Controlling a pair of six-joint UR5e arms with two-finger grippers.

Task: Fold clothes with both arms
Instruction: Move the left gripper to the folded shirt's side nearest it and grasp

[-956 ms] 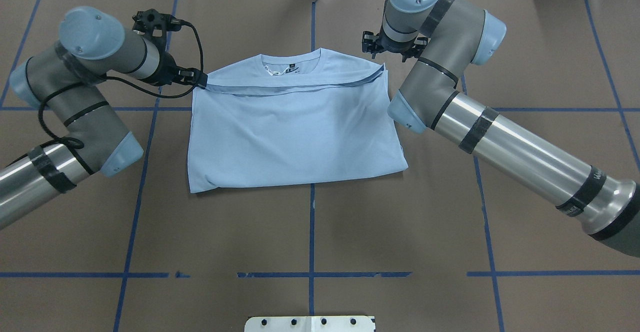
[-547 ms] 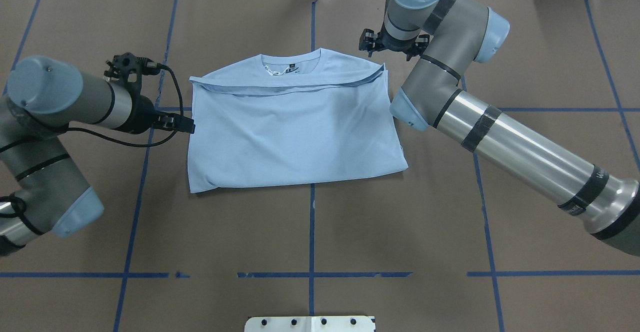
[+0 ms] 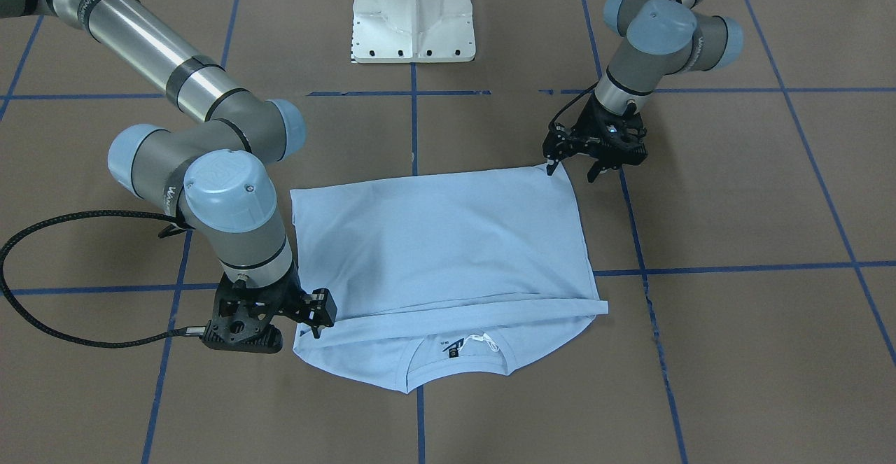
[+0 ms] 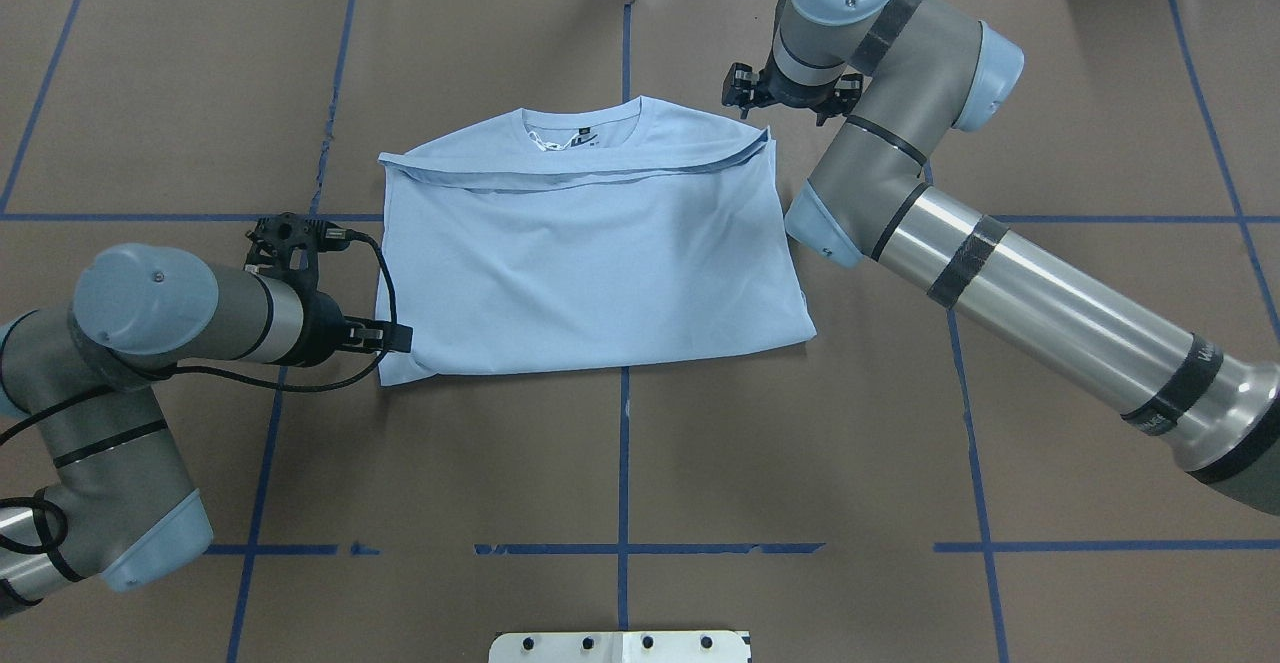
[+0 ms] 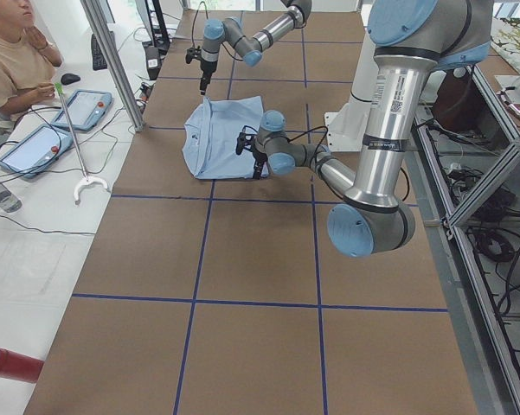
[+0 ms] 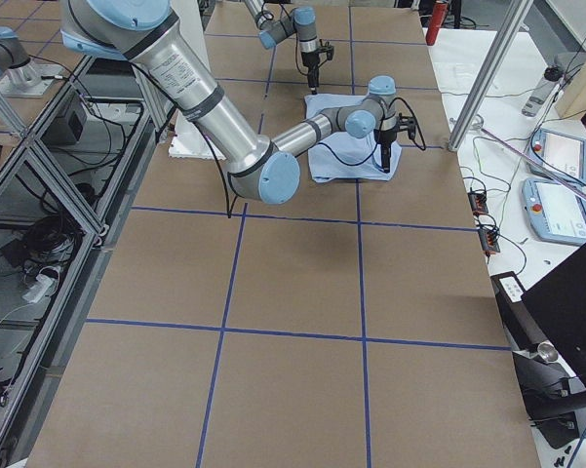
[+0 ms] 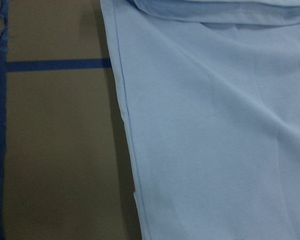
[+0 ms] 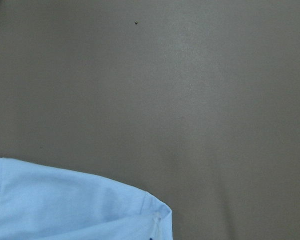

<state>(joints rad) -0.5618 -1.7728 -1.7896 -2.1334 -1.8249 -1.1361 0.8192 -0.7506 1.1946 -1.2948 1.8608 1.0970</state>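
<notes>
Brown paper covers the bench (image 4: 620,463), ruled into big squares by blue tape lines (image 4: 622,548), with the white pedestal base (image 3: 413,9) at the robot's edge.

Standing behind the robot and starting at its left, the left arm (image 4: 150,303) bends low across the paper. The left fingers (image 4: 398,339) are at the near left corner of the light blue T-shirt (image 4: 590,263). From across the bench they are spread apart and hold nothing, with one tip right at the corner of the cloth.

The T-shirt lies flat in the middle of the bench, on the half far from the robot, and has been folded into a rough rectangle. Its lower part is turned up over the chest, and the turned edge runs straight across just below the collar (image 4: 580,123). The dark neck label (image 4: 583,133) shows inside the collar.

Further right, the right arm (image 4: 1050,303) reaches in at a slant. The right fingers (image 3: 320,313) point down just beside the far right corner of the shirt, by the end of the fold. They are parted wide.
</notes>
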